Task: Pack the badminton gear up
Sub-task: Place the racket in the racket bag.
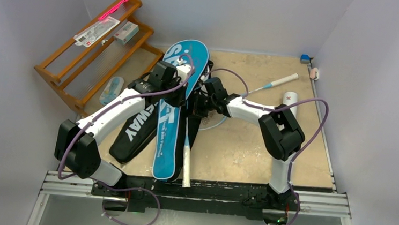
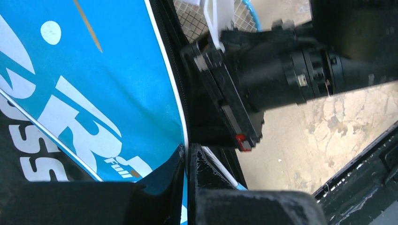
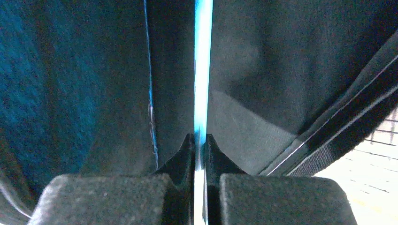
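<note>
The blue "SPORT" cover lies lengthwise mid-table, overlapping the black "CROSSWAY" cover. My left gripper is shut on the blue cover's right edge. My right gripper is shut on a thin light-blue strip with dark fabric on both sides, apparently a racket's shaft. That racket's white handle sticks out at the cover's near end. A light-blue racket lies at the back right, its head under my right arm. The white tube lies beside it.
A wooden rack with small packaged items and a pink stick stands at the back left. White walls close in the table. The arm bases' black rail runs along the near edge. Racket strings show past my right wrist.
</note>
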Controlling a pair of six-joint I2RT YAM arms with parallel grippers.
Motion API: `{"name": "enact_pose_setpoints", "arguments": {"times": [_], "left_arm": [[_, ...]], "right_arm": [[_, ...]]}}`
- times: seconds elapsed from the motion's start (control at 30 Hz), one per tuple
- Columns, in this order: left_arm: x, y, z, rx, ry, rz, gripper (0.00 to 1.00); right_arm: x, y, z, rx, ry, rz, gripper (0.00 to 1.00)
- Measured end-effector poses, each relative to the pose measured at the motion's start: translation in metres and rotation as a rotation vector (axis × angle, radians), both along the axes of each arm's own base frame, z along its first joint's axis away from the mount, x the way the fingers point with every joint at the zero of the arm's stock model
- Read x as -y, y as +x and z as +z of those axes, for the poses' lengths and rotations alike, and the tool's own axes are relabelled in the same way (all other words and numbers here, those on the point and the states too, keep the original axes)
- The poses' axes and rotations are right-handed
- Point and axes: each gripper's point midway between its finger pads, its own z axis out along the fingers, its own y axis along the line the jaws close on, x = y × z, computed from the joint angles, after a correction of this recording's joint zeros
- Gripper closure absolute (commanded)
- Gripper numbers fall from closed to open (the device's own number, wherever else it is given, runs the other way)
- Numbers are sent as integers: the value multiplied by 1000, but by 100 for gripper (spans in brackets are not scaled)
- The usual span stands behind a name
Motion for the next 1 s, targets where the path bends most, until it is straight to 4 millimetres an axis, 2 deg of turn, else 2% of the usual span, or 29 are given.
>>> {"name": "enact_pose_setpoints", "arguments": {"times": [0.37, 0.53, 0.67, 1.0], "left_arm": [[12, -11, 7, -12, -57, -84, 100], [15, -12, 9, -13, -71, -99, 100], [13, -10, 8, -5, -55, -86, 89], [18, -19, -2, 40, 79, -56, 43]], "right_arm": [[18, 47, 3, 9, 56, -132, 100], [18, 53, -2, 20, 72, -144, 100], [18, 55, -2, 22, 85, -154, 100], [22, 70, -2, 42, 158, -232, 100]]}}
